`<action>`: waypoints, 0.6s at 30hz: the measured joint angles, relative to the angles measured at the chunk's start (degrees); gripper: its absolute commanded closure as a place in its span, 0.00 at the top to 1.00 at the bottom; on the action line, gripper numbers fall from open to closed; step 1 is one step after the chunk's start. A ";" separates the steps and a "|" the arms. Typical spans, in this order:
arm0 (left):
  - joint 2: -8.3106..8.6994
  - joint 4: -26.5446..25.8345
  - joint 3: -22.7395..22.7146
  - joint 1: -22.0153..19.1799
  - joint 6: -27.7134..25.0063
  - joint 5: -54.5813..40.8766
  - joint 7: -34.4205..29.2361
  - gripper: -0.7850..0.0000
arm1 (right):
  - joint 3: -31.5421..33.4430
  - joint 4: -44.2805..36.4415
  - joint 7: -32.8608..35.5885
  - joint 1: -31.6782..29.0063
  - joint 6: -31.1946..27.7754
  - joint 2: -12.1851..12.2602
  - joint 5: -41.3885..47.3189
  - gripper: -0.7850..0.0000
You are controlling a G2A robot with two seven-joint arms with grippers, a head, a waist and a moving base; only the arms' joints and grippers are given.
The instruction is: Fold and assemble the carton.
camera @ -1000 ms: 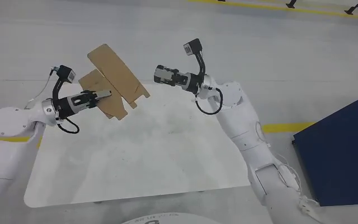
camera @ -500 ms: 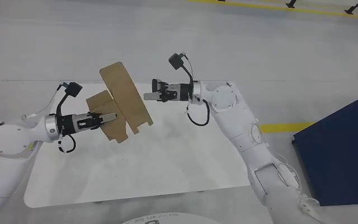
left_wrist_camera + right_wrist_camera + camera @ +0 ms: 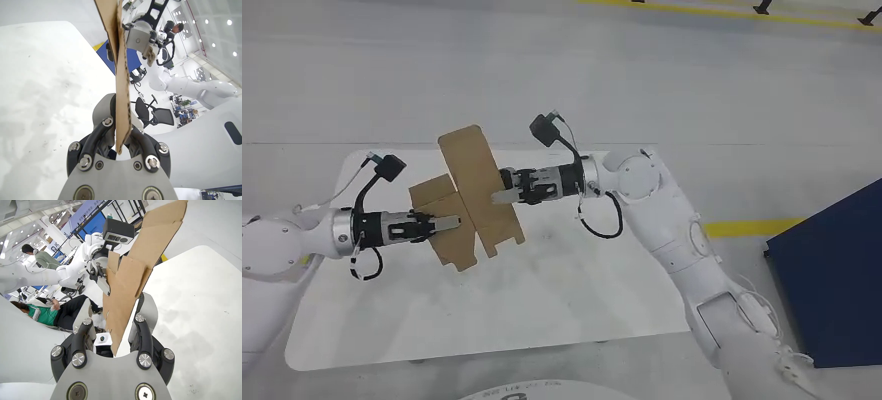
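A flat, unfolded brown carton (image 3: pixel 477 190) hangs tilted above the white table (image 3: pixel 542 290), its flaps spread out. My left gripper (image 3: pixel 447 222) is shut on the carton's left flap; in the left wrist view the gripper (image 3: pixel 121 115) pinches the cardboard edge (image 3: pixel 121 79). My right gripper (image 3: pixel 504 191) stands at the carton's right side, open, and in the right wrist view the gripper (image 3: pixel 115 311) straddles the carton (image 3: pixel 121 291) with a gap at each finger. The left gripper (image 3: pixel 103 283) also shows beyond the cardboard there.
The table's far edge lies just behind the carton. A dark blue block (image 3: pixel 842 270) stands on the floor to the right, past a yellow floor line (image 3: pixel 747 227). The table's bare top spreads in front of both arms.
The left arm has carried the carton rightward and nearer over the table. The right gripper has moved left and down until the carton's edge sits between its open fingers.
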 measured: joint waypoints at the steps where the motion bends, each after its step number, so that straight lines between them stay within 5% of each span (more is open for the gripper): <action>1: -0.06 0.06 0.35 -0.21 -0.11 -0.19 -0.13 0.00 | -0.03 -0.02 0.25 0.00 -0.09 0.05 0.28 0.45; 18: -0.19 0.29 2.68 -1.09 -1.93 0.05 -2.63 0.00 | -0.39 0.60 2.09 0.83 0.03 0.49 3.79 0.38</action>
